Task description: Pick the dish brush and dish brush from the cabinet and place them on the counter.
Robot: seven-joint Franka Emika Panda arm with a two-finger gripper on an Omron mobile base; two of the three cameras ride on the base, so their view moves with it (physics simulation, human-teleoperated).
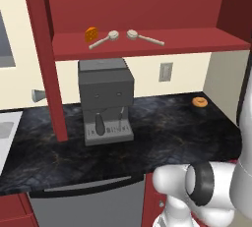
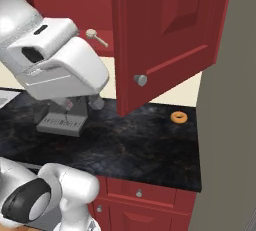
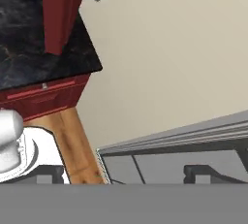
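**Hand wide and empty, both brushes waiting on the cabinet shelf**

The hand (image 3: 121,177) has its two dark fingertips spread far apart at the bottom of the hand view, and nothing lies between them. It looks past the right end of the bench toward a plain beige wall and a strip of wooden floor (image 3: 77,145), so it does not face the work yet.

On the bench (image 1: 172,137), a grey espresso machine (image 1: 106,100) stands near the middle, under the open cabinet (image 1: 147,5). A small orange donut (image 1: 199,101) lies far to the right, well apart from the machine.

Higher up, on the red inner shelf (image 1: 197,42), the two dish brushes lie side by side with their round heads close together and the handles going outward: the left dish brush (image 1: 104,40) and the right dish brush (image 1: 144,37). An orange block (image 1: 90,34) stands just beside the left one. The open cabinet door (image 2: 165,35) hangs in front in the right base view, so only one brush is seen there.

I judge that no brush is picked yet. The flat handles probably ask for a careful pinch from above.
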